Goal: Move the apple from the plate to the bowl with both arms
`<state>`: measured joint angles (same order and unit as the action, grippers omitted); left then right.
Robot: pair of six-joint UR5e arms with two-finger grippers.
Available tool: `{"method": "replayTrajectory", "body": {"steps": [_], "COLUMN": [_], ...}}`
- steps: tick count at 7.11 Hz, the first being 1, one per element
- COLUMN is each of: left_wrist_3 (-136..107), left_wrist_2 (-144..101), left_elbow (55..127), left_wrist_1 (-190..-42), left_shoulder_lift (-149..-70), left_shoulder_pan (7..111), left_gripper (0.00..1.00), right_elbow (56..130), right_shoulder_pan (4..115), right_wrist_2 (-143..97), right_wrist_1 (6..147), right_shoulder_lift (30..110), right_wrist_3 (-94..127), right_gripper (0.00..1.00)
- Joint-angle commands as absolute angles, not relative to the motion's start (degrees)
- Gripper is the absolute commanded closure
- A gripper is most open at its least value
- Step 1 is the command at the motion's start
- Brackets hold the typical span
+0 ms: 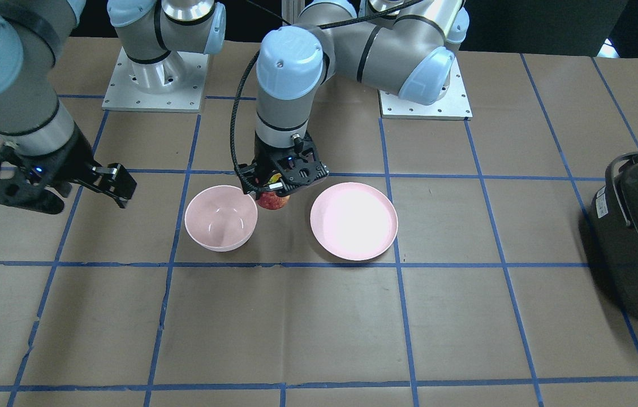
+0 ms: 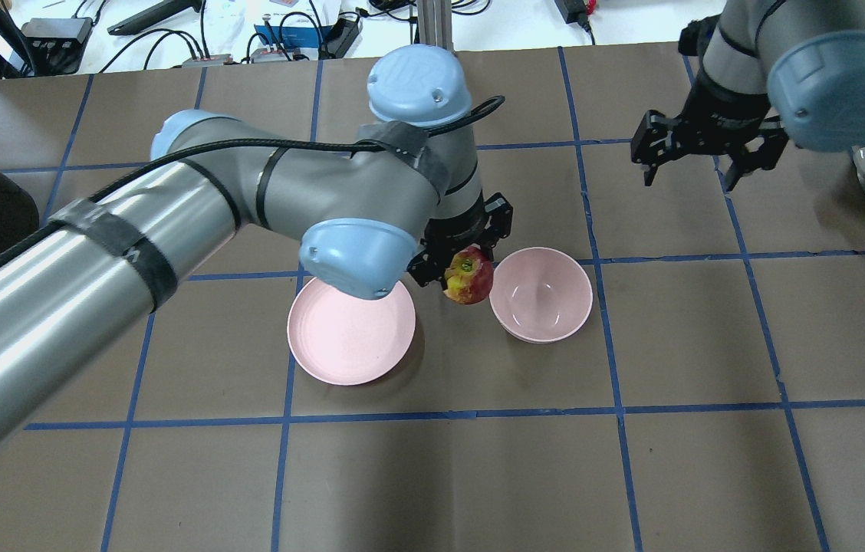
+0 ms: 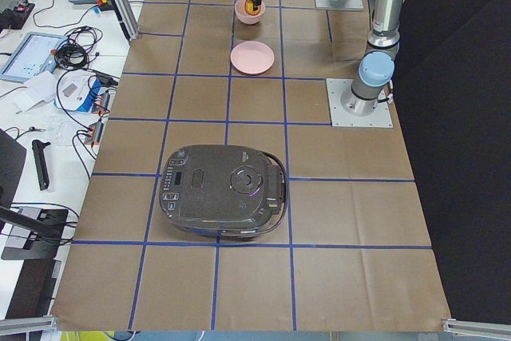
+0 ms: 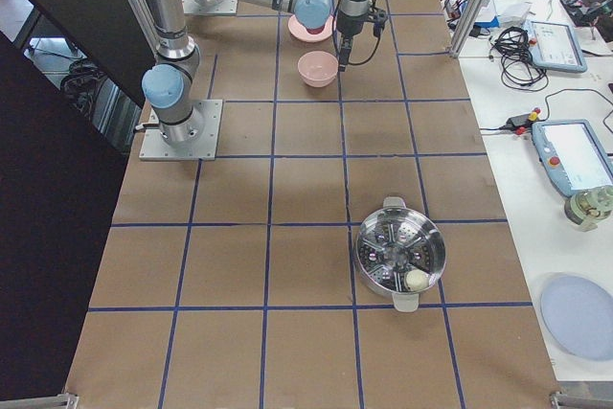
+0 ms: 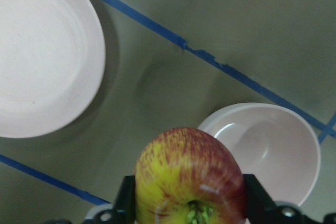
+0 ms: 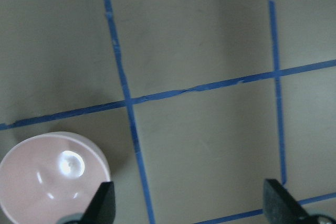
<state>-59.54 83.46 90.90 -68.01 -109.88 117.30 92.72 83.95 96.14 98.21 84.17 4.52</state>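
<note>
Just one apple (image 2: 468, 277), one plate (image 2: 350, 331), one bowl (image 2: 541, 295)

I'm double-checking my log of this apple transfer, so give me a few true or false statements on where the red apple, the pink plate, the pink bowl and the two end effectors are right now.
1. The small red and yellow apple lies on the flat pale pink plate. False: the plate is empty, and the left end effector holds the apple in the air between plate and bowl.
2. The deep pale pink bowl is empty. True.
3. The right end effector is open and holds nothing. True.
4. The right end effector hangs straight over the bowl. False: it is off to one side, above the brown table.
</note>
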Motion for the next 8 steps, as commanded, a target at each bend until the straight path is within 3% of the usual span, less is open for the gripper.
{"method": "replayTrajectory", "body": {"steps": [1, 6, 7, 8], "left_wrist_3": [-68.4, -60.0, -57.3, -54.3], "left_wrist_2": [83.1, 78.5, 78.5, 78.7], "left_elbow": [84.1, 84.3, 84.5, 85.2], "left_wrist_1": [-67.9, -63.2, -63.2, -63.5], "left_shoulder_lift": [-118.0, -124.6, -124.8, -123.2], "left_shoulder_pan": [121.5, 123.0, 123.2, 123.4], "left_gripper": [0.73, 0.7, 0.15, 0.0], "right_elbow": [92.2, 91.8, 91.7, 91.8], "right_shoulder_pan": [82.0, 82.4, 82.4, 82.5], "right_wrist_2": [105.0, 105.2, 105.1, 104.9], "right_wrist_1": [97.4, 98.0, 98.3, 98.2], "right_shoulder_lift": [86.8, 87.4, 87.4, 87.4], "right_wrist_3": [4.3, 5.0, 5.0, 4.9], "right_gripper": [0.0, 0.0, 0.0, 0.0]}}
